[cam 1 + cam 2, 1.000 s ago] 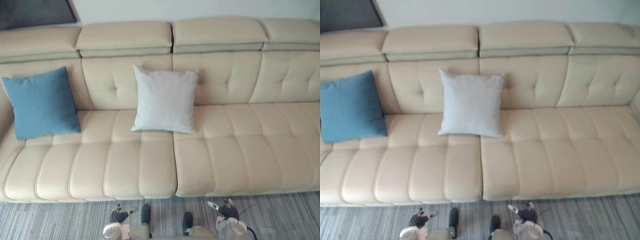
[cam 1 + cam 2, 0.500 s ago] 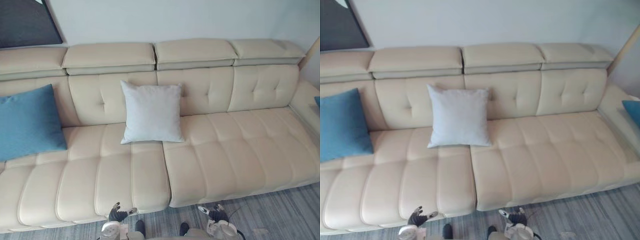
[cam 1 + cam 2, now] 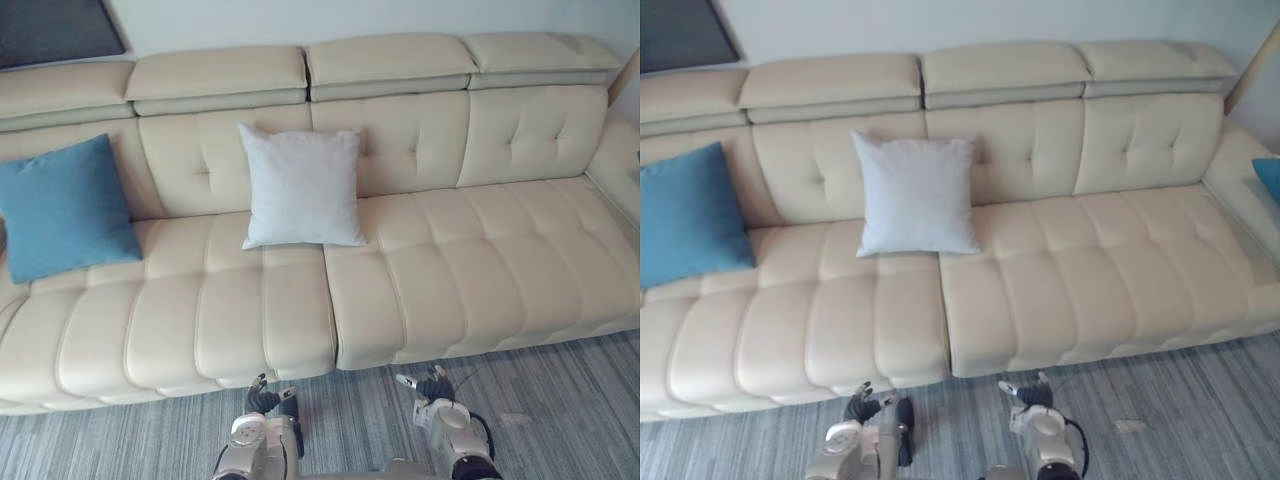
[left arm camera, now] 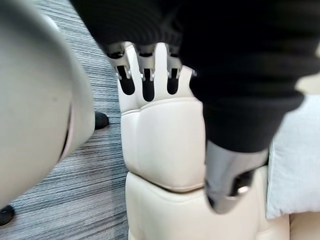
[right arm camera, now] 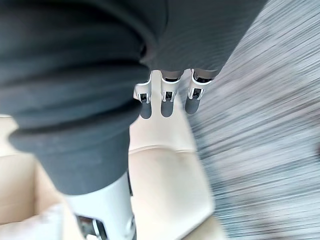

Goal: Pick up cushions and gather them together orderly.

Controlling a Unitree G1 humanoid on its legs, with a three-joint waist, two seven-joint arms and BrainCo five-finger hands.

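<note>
A blue cushion (image 3: 65, 205) leans against the backrest at the left end of the cream sofa (image 3: 450, 290). A light grey cushion (image 3: 300, 185) stands upright against the backrest near the sofa's middle. The corner of a second blue cushion (image 3: 1270, 178) shows on the sofa's far right end. My left hand (image 3: 262, 398) and right hand (image 3: 431, 385) hang low over the carpet in front of the sofa, well short of every cushion. Both are open and hold nothing. The left hand's fingers (image 4: 145, 82) and the right hand's fingers (image 5: 167, 97) hang relaxed.
Grey striped carpet (image 3: 560, 400) runs along the sofa's front. A dark panel (image 3: 55, 28) hangs on the wall at the upper left. The sofa's right arm (image 3: 620, 160) rises at the far right. The right half of the seat is bare.
The camera has swung and tilted, so the whole picture has shifted. The cushions lie as before. Both hands stay low in front of the sofa.
</note>
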